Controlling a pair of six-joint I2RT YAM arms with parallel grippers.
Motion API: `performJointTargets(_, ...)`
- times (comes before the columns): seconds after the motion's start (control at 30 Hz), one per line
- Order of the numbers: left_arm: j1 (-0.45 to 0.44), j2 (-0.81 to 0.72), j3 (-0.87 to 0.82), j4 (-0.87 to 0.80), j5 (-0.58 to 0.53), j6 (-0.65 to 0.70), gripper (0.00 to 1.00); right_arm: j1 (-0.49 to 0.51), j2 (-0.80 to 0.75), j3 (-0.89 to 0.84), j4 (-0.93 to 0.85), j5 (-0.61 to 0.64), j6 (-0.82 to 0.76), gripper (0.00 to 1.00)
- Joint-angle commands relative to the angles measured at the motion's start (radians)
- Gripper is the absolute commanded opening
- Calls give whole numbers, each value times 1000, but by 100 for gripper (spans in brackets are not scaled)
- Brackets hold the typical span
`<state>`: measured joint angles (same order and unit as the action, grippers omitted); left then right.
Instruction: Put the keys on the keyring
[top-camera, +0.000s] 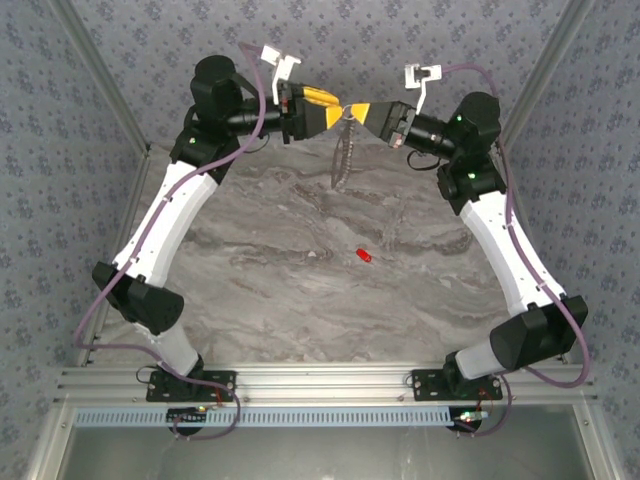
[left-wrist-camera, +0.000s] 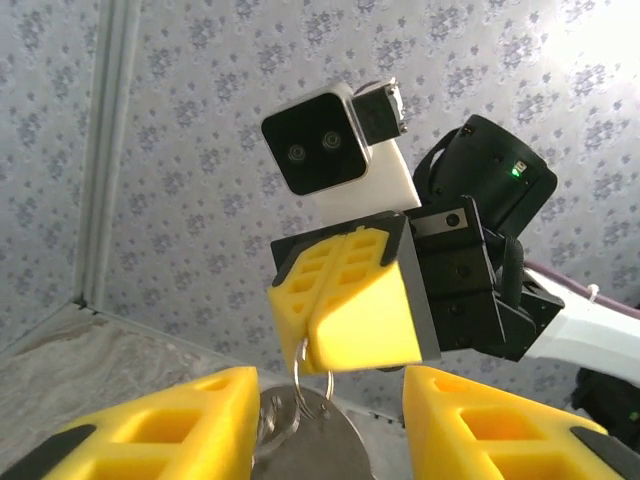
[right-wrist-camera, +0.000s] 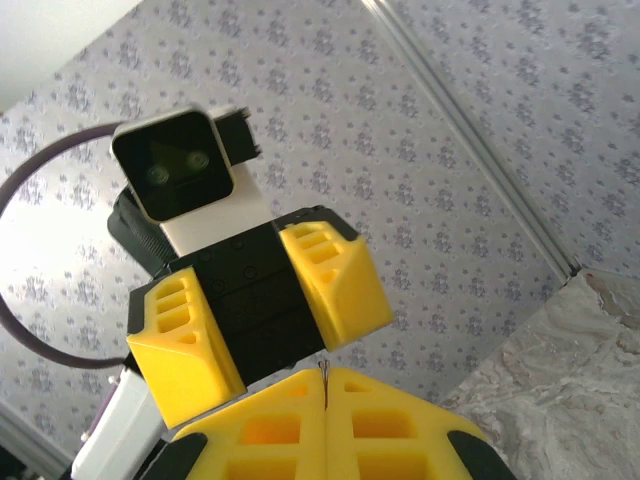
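Right gripper (top-camera: 358, 109) clenched: its yellow fingers (right-wrist-camera: 330, 420) pinched the top of the thin grey metal keyring loop (top-camera: 340, 158), which hung in the air above the far middle of the grey marble table (top-camera: 280, 300). Left gripper (top-camera: 335, 103) stood open, fingers (left-wrist-camera: 160, 425) apart on either side of the loop, gripping nothing. The tiny bright red oblong key (top-camera: 364, 256) lay on the marble, well apart from the loop, nearer the arm bases.
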<state>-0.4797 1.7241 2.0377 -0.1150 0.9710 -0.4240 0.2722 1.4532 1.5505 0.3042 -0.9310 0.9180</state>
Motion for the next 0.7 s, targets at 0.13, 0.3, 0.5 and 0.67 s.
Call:
performJointTargets(0.13, 16, -61, -82, 237, -54, -204, 49, -15, -12, -3, 224, 36, 138, 0)
performJointTargets(0.3, -4, -49, -125, 332, -57, -301, 47, -7, 3, 11, 293, 57, 186, 0)
performJointTargets(0.5, -24, -32, -125, 428, -74, -378, 42, 8, 18, 19, 321, 78, 203, 0)
performJointTargets(0.67, -29, -31, -126, 454, -86, -396, 41, 17, 18, 17, 325, 87, 204, 0)
